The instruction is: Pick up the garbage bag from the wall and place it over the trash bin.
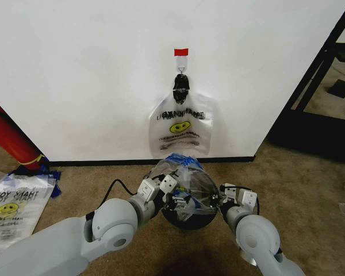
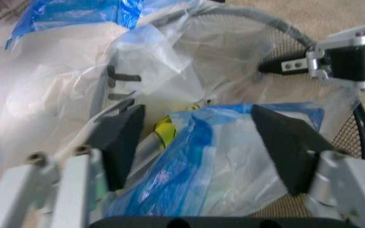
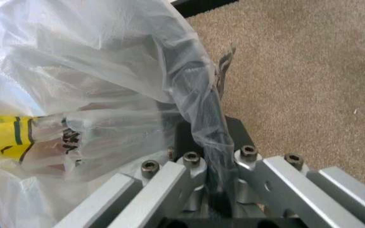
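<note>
The thin, clear, crinkly plastic garbage bag (image 1: 184,184) with blue strips and a yellow smiley is seen at the lower centre of the head view, draped over the small round black wire-mesh trash bin (image 1: 187,219), which stands on the beige carpet (image 1: 299,184) just in front of the plain white wall (image 1: 75,75). The left hand (image 1: 173,192) is held at the left side of the bin's rim; in the left wrist view its two dark finger pads (image 2: 122,142) are spread wide apart, with crumpled blue and clear plastic lying between them and not clamped. The right hand (image 1: 225,195) is placed at the right side of the rim; in the right wrist view its fingers (image 3: 189,175) are closed tightly on a dark, twisted fold of the bag's film at the lower centre of the frame. On the wall, above the bin, a bunch of like printed bags (image 1: 181,129) is hung from a black clip (image 1: 181,87) under a small red tape tab (image 1: 181,52). A flat stack of like bags (image 1: 11,210) is seen on the carpet at the lower left of the head view, and a red cylinder (image 1: 8,138) is leaned at the left edge.
</note>
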### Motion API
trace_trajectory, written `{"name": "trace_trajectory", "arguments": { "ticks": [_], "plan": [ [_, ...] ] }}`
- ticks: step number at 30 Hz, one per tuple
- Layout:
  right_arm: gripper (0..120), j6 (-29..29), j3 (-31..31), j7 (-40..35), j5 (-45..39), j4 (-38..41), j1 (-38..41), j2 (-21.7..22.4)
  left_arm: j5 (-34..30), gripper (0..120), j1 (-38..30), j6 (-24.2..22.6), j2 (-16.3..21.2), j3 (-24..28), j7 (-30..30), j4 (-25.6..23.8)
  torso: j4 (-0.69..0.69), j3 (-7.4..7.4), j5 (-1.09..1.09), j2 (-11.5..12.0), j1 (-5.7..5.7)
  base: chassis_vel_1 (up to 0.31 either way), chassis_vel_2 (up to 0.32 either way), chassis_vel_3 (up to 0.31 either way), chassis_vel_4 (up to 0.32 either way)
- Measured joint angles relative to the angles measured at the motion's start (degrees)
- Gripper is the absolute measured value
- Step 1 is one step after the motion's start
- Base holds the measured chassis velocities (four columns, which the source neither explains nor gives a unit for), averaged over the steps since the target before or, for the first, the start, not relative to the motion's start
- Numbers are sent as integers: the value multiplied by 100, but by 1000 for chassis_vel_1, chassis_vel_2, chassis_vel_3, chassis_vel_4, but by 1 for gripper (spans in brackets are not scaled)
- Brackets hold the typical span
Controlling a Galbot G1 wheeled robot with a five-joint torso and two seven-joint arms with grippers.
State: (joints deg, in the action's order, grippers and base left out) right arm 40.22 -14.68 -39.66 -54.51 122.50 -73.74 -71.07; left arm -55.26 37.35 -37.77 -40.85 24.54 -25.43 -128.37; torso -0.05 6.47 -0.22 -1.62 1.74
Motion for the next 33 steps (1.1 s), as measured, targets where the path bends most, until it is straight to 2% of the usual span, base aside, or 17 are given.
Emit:
{"name": "trace_trajectory", "arguments": {
  "ticks": [3,7,9,14,16,18,24,27,30,33],
  "plan": [
    [0,-2,8,-27,5,-9,19,-13,6,55,20,-18,3,8,-10,-7,0,0,0,0,0,0,0,0,0],
    [0,-10,19,-51,3,-9,33,-25,13,36,55,-59,0,28,-19,4,0,0,0,0,0,0,0,0,0],
    [0,-10,19,-53,-1,-2,31,-25,22,35,57,-64,-2,29,-19,18,0,0,0,0,0,0,0,0,0],
    [0,-14,3,-56,-8,45,-5,-22,95,12,66,-64,-18,29,-25,100,0,0,0,0,0,0,0,0,0],
    [0,-14,-1,-56,-8,48,-15,-22,108,9,70,-36,-23,29,-43,100,0,0,0,0,0,0,0,0,0],
    [0,-23,-15,-56,-7,52,-35,-25,151,0,92,89,-23,23,-102,68,-1,0,0,0,0,0,0,0,0],
    [0,-51,-77,-171,-131,36,-3,-104,243,0,198,465,25,-42,-109,-111,-1,0,0,0,0,0,0,0,0],
    [0,-121,-238,-376,-427,71,21,-314,250,0,354,739,66,-86,-87,-365,2,0,1,0,0,0,0,0,0],
    [0,-267,-469,-642,-555,230,-110,-608,318,0,557,931,88,-65,9,-565,-3,0,-1,0,0,0,0,0,0],
    [0,-297,-511,-721,-563,260,-140,-682,430,0,802,1008,116,-108,45,-676,-4,0,0,0,0,0,0,0,0]
  ]
}}
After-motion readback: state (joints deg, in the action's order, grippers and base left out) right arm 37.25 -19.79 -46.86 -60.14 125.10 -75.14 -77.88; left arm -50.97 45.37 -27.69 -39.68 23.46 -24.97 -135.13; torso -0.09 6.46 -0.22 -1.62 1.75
